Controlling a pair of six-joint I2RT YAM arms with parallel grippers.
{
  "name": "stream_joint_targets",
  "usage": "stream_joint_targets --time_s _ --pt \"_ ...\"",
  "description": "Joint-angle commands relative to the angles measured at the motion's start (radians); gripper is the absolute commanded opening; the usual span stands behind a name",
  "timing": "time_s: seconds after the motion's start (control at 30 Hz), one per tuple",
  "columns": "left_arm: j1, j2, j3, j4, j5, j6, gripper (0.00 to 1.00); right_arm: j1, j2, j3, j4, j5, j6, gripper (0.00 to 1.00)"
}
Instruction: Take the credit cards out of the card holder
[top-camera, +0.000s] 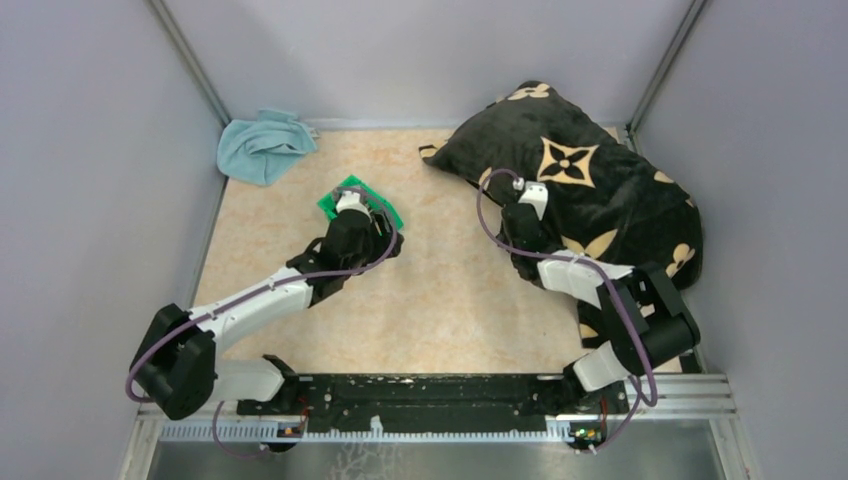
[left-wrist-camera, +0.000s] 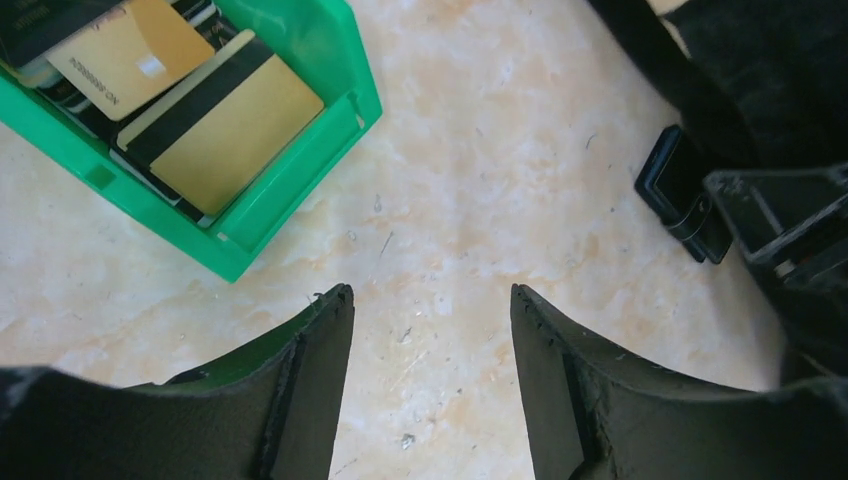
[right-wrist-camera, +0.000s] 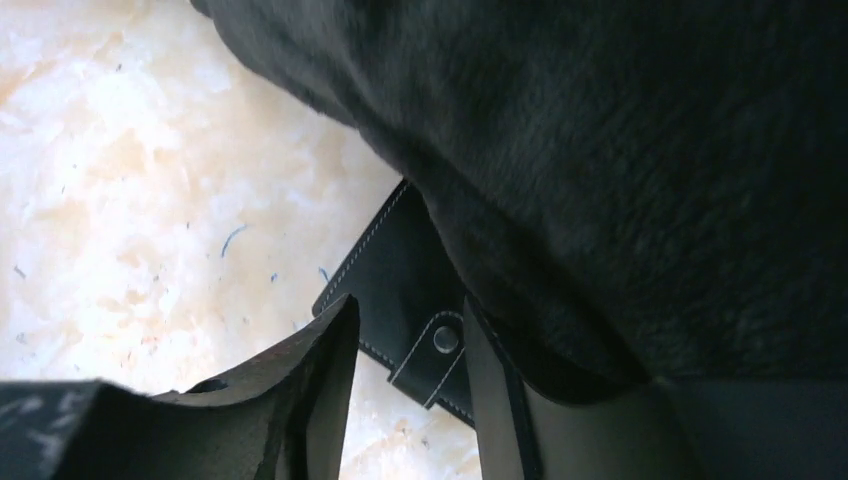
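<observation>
The black card holder (right-wrist-camera: 395, 270), with white stitching and a snap tab, lies on the table with its far part tucked under the pillow. My right gripper (right-wrist-camera: 410, 305) stands open just above it, one finger on each side of the snap tab and the right finger against the pillow. Several credit cards (left-wrist-camera: 235, 130), gold and dark, lie in the green bin (left-wrist-camera: 300, 190). My left gripper (left-wrist-camera: 430, 292) is open and empty over bare table beside the bin. In the left wrist view the card holder (left-wrist-camera: 668, 180) shows at the right. From the top view the right gripper (top-camera: 512, 212) hides it.
A big black pillow (top-camera: 590, 190) with tan flower marks fills the back right and overhangs the holder. A light blue cloth (top-camera: 262, 145) lies at the back left. The green bin (top-camera: 345, 192) sits mid-table under my left wrist. Grey walls close in three sides.
</observation>
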Motion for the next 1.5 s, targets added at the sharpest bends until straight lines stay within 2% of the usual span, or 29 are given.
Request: stream_joint_targets --time_s 0.0,0.2,0.33,0.47,0.7,0.87,0.9,1.1,1.33,1.47 --pt "-0.001 0.001 -0.045 0.020 0.032 0.025 0.66 0.007 0.040 0.095 -0.059 0.089 -0.001 0.45" --pt "-0.001 0.040 -0.096 0.059 0.030 0.009 0.67 0.007 0.126 0.177 -0.170 0.122 0.015 0.42" --pt "-0.001 0.072 -0.120 0.108 0.008 0.033 0.66 0.007 0.162 0.202 -0.224 0.117 0.039 0.46" --pt "-0.001 0.118 -0.128 0.151 -0.001 0.058 0.65 0.006 0.173 0.211 -0.263 0.077 0.087 0.40" --pt "-0.001 0.155 -0.168 0.249 0.033 0.071 0.64 0.009 0.223 0.199 -0.267 -0.036 0.116 0.20" --pt "-0.001 0.178 -0.202 0.321 0.021 0.095 0.63 0.017 0.205 0.146 -0.231 -0.137 0.119 0.00" --pt "-0.001 0.185 -0.204 0.335 0.022 0.102 0.63 0.023 0.199 0.134 -0.225 -0.159 0.119 0.00" --pt "-0.001 0.197 -0.186 0.324 0.050 0.104 0.62 0.135 0.151 0.096 -0.227 -0.173 0.132 0.00" --pt "-0.001 0.168 -0.205 0.359 0.090 0.123 0.63 0.358 0.123 0.108 -0.253 -0.171 0.145 0.00" --pt "-0.001 0.144 -0.228 0.390 0.094 0.160 0.67 0.465 0.009 0.034 -0.263 -0.079 0.170 0.00"
